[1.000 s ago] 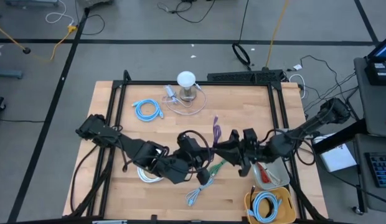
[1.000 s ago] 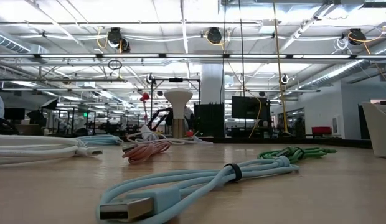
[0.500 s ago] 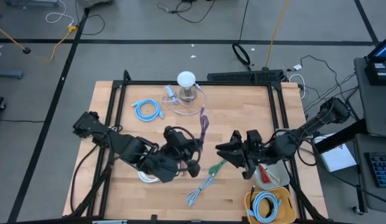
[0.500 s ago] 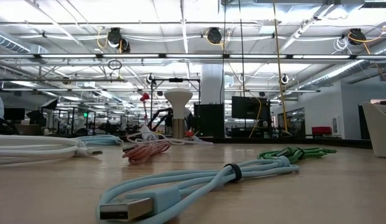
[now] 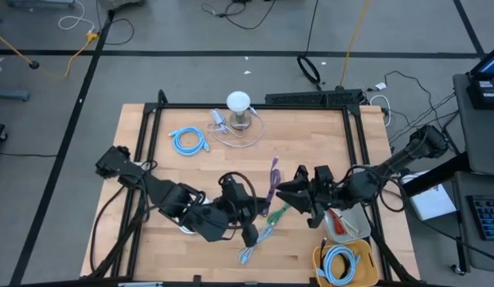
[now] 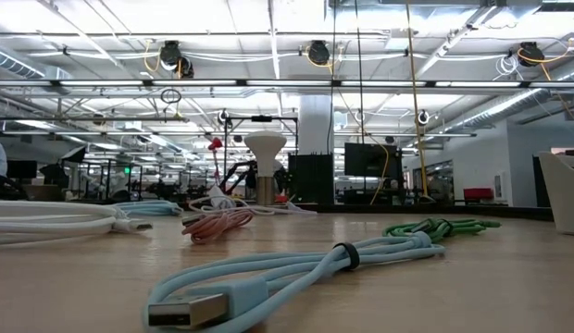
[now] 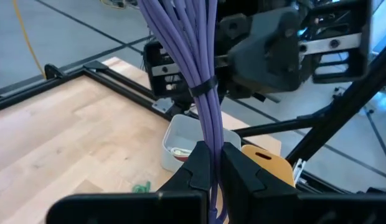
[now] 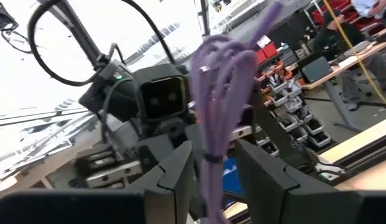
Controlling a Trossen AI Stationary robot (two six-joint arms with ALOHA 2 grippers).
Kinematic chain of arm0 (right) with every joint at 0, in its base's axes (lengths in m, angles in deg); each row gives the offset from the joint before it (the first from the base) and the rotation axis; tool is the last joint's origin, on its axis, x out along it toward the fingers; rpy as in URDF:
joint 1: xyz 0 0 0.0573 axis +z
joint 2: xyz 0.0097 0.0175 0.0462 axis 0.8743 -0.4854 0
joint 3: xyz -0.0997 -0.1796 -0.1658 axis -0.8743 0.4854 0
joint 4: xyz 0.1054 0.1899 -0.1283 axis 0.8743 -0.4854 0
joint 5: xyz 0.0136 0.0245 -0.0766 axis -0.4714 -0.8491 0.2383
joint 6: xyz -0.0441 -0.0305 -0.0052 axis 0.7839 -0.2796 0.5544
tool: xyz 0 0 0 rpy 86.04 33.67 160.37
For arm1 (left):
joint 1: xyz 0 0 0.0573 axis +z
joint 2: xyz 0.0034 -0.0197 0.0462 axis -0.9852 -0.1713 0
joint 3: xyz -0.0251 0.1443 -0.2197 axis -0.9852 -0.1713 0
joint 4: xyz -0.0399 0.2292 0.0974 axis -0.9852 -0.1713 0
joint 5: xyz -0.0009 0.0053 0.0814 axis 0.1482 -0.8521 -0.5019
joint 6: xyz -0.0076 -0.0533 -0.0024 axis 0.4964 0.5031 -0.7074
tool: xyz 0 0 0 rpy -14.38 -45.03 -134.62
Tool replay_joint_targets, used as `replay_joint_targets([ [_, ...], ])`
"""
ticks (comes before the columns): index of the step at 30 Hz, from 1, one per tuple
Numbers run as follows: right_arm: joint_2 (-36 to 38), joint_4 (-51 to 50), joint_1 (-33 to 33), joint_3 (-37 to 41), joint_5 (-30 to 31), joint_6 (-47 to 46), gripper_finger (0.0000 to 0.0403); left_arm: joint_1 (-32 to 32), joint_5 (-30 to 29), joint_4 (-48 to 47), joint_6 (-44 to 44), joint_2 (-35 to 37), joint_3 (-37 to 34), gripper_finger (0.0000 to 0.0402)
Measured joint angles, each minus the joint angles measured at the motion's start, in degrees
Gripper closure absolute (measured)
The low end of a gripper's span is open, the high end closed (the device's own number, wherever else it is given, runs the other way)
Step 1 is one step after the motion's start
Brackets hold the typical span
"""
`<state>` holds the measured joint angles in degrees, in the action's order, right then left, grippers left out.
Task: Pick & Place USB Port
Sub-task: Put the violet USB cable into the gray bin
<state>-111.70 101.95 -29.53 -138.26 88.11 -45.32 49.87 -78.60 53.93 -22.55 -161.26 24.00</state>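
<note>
A purple USB cable bundle (image 5: 271, 179), tied by a black band (image 7: 204, 84), is in the air between my two grippers near the table's middle. My left gripper (image 5: 263, 207) is shut on it. My right gripper (image 5: 285, 191) is open and faces it from the table's right. In the right wrist view its fingers (image 8: 174, 174) stand on either side of the purple bundle (image 8: 213, 124) without touching, with the left gripper behind. The low view shows neither gripper nor the purple cable. My left gripper (image 7: 211, 149) pinches the purple bundle between its two fingers below the black band, at the part (image 7: 213, 140) nearest the fingertips. The fingers lie across the bundle, which sticks out past them mainly toward the table's far side. It is lifted clear of the table.
A green cable (image 5: 275, 215) and a light-blue cable (image 5: 251, 249) lie under the grippers. A white bin (image 5: 348, 227) and a yellow bin (image 5: 343, 263) holding a blue cable stand at the near right. A white lamp-like thing (image 5: 239, 104) and a blue coil (image 5: 187, 142) sit at the far side.
My left gripper, carrying the purple bundle, swung away toward the table's left and far side, then came back toward the right gripper and the near edge. The bundle stayed pinched and clear of the table throughout.
</note>
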Motion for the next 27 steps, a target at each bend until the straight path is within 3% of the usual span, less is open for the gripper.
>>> replay_joint_targets([
  [7, 0.00, -0.96, -0.86, 0.00, -0.18, -1.33, 0.0291, 1.08, 0.61, 0.09, -0.13, 0.02, 0.00, 0.0387],
  [20, 0.00, -0.99, -1.26, 0.00, -2.78, -2.13, 0.0293, 4.00, 7.12, 5.56, -3.52, -2.01, -0.04, 0.0387],
  [23, 0.00, -1.19, -1.39, 0.00, -2.78, -3.54, 0.0315, 4.04, 7.19, 5.76, -3.54, -1.97, -0.02, 0.0387],
  [27, 0.00, -1.34, -1.43, 0.00, -2.88, -3.41, 0.0381, 3.88, 6.95, 5.65, -3.88, -2.08, -0.02, 0.0386],
])
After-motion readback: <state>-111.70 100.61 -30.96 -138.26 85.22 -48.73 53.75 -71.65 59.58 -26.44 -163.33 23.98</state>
